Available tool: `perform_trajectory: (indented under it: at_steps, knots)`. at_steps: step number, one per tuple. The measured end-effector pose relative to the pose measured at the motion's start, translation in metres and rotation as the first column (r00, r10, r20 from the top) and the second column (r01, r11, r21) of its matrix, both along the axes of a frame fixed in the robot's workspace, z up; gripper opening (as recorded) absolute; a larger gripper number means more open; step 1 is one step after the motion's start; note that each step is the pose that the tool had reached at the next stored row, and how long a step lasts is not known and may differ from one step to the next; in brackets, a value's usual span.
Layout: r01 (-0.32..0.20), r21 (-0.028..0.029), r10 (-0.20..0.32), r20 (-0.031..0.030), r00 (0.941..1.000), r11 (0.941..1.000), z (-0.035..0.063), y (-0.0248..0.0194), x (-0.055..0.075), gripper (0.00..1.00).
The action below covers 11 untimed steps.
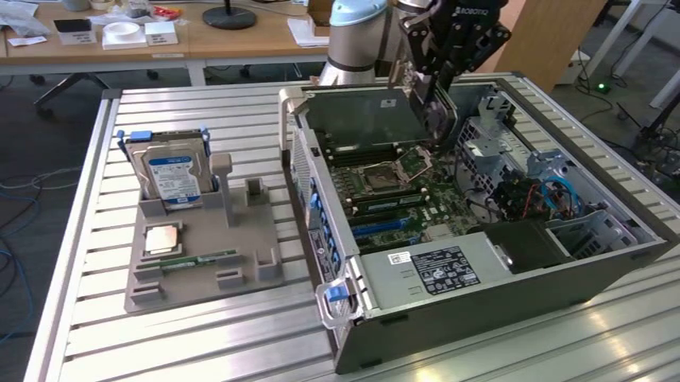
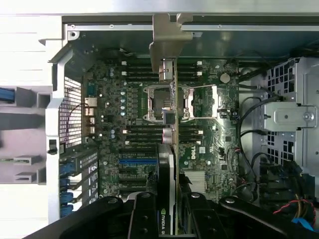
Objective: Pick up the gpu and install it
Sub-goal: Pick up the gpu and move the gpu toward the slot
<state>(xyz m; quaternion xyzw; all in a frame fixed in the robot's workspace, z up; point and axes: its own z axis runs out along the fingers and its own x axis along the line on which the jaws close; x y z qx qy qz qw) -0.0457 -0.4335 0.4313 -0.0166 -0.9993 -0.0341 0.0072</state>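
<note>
Plainly, in the exterior view the arm's jaws are closed partway onto the gpu (image 1: 361,119) and have hold of it near one end. The card hangs on edge, its dark face showing, inside the open computer case (image 1: 499,278), over the far part of the motherboard (image 1: 388,195). Its pale bracket (image 1: 287,110) stands at the far case wall in the exterior view. Whether the lower edge touches the board cannot be told. The processor socket (image 1: 391,169) lies just below the card. On the slatted desk (image 1: 159,350), well apart from the case, sits a grey holder (image 1: 207,274). It carries an upright hard drive (image 1: 175,177), a processor chip (image 1: 162,237) and a green memory stick (image 1: 200,260).

From the wrist view the gpu (image 2: 170,149) appears edge-on, a thin strip running across the motherboard (image 2: 114,114) and straight over the processor socket (image 2: 152,102). Its silvery bracket (image 2: 169,35) is at the far end, by the case wall. Black fingers (image 2: 144,219) press it from both sides. A blue slot (image 2: 135,162) lies just beside the card.
</note>
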Motion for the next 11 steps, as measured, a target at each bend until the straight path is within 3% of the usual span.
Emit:
perform_trajectory:
  at_steps: [6, 11]
  knots:
    - [0.000, -0.0001, 0.000, 0.0000, 1.0000, 1.0000, 0.0000, 0.0000, 0.015, 0.26]
    - [0.000, 0.0000, 0.000, 0.0000, 1.0000, 1.0000, 0.0000, 0.0000, 0.017, 0.26]
